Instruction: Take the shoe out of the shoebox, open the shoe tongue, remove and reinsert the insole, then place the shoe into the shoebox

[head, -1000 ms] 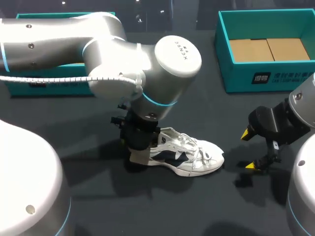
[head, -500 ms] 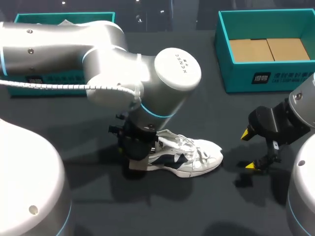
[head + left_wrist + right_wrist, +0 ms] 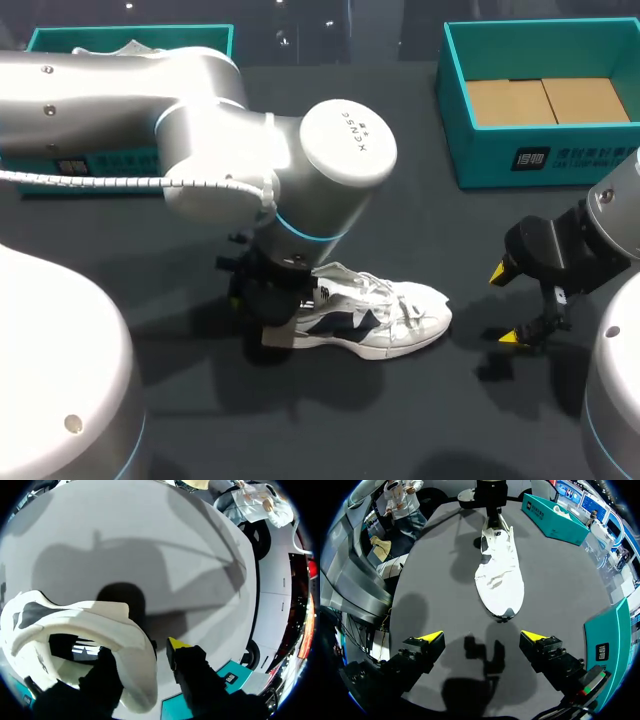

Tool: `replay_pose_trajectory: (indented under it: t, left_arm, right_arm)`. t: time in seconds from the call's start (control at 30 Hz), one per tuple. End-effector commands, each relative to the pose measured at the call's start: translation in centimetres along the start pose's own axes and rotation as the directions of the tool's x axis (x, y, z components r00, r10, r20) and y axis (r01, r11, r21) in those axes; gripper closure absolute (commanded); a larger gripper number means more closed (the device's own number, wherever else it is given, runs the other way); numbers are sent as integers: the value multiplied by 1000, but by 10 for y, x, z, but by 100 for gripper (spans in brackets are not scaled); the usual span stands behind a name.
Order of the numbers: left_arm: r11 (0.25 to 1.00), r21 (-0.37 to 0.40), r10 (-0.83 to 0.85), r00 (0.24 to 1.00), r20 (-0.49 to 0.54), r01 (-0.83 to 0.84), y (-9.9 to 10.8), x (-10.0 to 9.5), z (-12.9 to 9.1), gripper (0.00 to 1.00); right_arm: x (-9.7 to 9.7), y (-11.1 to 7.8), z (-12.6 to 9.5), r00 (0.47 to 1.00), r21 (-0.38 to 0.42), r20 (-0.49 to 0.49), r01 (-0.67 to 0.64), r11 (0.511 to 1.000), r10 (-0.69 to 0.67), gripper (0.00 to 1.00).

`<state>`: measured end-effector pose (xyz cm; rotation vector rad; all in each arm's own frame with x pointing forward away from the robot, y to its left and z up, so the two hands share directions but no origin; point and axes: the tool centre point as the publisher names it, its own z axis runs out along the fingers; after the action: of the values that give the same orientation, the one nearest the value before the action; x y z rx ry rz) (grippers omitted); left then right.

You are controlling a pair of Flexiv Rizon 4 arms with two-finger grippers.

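A dark surface (image 3: 300, 430) carries everything. The big silver left arm (image 3: 200, 130) reaches to its middle, and an open teal shoebox (image 3: 500, 165) sits at the far right. A white shoe (image 3: 395, 320) stands on its sole mid-surface, out of the box, toe toward the right arm. The left hand (image 3: 145, 665) is opening and letting go of the heel rim, one finger still inside, one clear outside. The right hand (image 3: 505, 305) hangs wide open and empty, apart from the toe. With the heel no longer pinched and nothing steadying its front, the shoe may twist, slip free or tip.
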<state>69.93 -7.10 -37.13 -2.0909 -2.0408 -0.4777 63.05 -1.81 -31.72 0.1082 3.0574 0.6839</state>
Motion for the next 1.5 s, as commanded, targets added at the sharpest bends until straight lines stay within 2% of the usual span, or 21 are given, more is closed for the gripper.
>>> replay_pose_trajectory:
  t: [0.03, 0.1, 0.43, 0.53, 0.57, 0.63, 0.67, 0.7, 1.17, 1.23, 1.3, 1.4, 1.5]
  left_arm:
    - [1000, 11, -2, 999, 39, 2, 0, 14, -10, 17]
    - [999, 48, 2, 998, 70, -6, 0, 20, -23, 0]
    - [998, 64, -39, 967, 252, 24, -11, 50, -86, 0]
    - [990, 129, -97, 950, 297, 61, -17, 63, -98, 0]
    - [985, 155, -119, 945, 305, 74, -18, 66, -100, 0]
    - [943, 311, -218, 923, 319, 115, -21, 78, -105, 0]
    - [914, 389, -250, 917, 311, 117, -22, 83, -106, 0]
    - [849, 519, -276, 921, 273, 101, -25, 91, -103, 0]
    - [849, 519, -276, 921, 273, 101, -25, 91, -103, 0]
    - [755, 638, -403, 874, 270, 151, -16, 99, -110, 0]
    - [670, 717, -515, 817, 261, 193, -7, 110, -115, 0]
    - [580, 776, -637, 732, 241, 249, 6, 123, -115, 0]
    - [505, 821, -706, 674, 216, 266, 11, 136, -112, 0]
  right_arm:
    - [2, 0, 0, 1000, 2, 4, 0, 1000, 0, 0]
    - [2, 0, 0, 1000, 2, 4, 0, 1000, 0, 0]
    - [2, 0, 0, 1000, 2, 4, 0, 1000, 0, 0]
    - [2, 0, 0, 1000, 2, 4, 0, 1000, 0, 0]
    - [2, 0, 0, 1000, 2, 4, 0, 1000, 0, 0]
    - [2, 0, 0, 1000, 2, 4, 0, 1000, 0, 0]
    - [2, 0, 0, 1000, 2, 4, 0, 1000, 0, 0]
    - [2, 0, 0, 1000, 2, 4, 0, 1000, 0, 0]
    - [2, 0, 0, 1000, 2, 4, 0, 1000, 0, 0]
    - [2, 0, 0, 1000, 2, 4, 0, 1000, 0, 0]
    - [2, 0, 0, 1000, 2, 4, 0, 1000, 0, 0]
    - [2, 0, 0, 1000, 2, 4, 0, 1000, 0, 0]
    - [2, 0, 0, 1000, 2, 4, 0, 1000, 0, 0]
